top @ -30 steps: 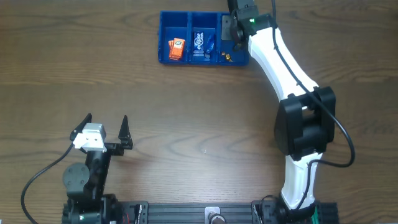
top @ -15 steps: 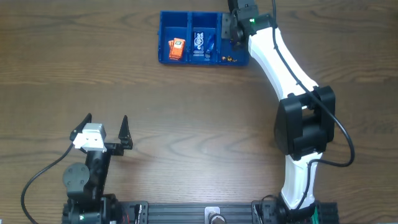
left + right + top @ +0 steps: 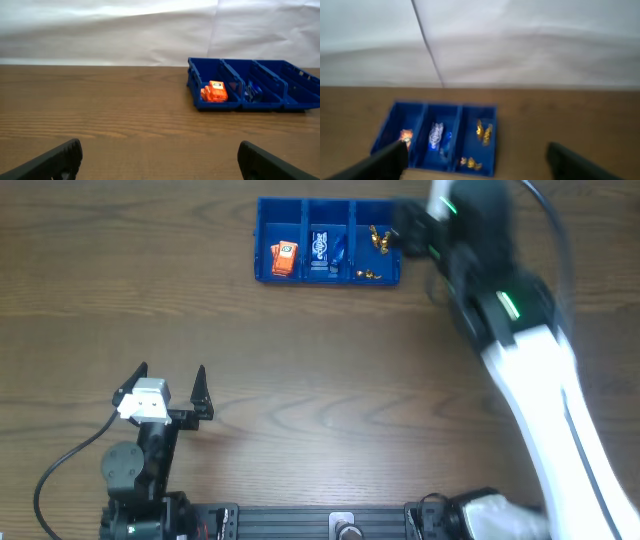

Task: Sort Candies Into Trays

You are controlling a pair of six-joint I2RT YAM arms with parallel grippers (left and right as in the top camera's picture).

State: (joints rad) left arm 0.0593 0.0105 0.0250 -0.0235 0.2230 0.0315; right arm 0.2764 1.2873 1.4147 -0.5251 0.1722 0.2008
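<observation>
Candies sorted by colour in the blue tray [image 3: 263, 230]; both pincers spread apart

The tray is seen at the far side of the wooden table [image 3: 330, 360], split into three compartments side by side. Orange candies [image 3: 284, 259] are held in its left compartment, blue candies [image 3: 326, 248] in the middle one, and gold candies [image 3: 378, 238] in the right one, with a few more gold pieces noted at that compartment's near end. The left gripper [image 3: 171, 370] is found low on the table's left, well apart from the tray, its fingers wide apart with nothing clasped. The right gripper [image 3: 477, 150] is placed just beside the tray's right end, raised and looking down on all three compartments, its fingers likewise parted with nothing gripped
</observation>
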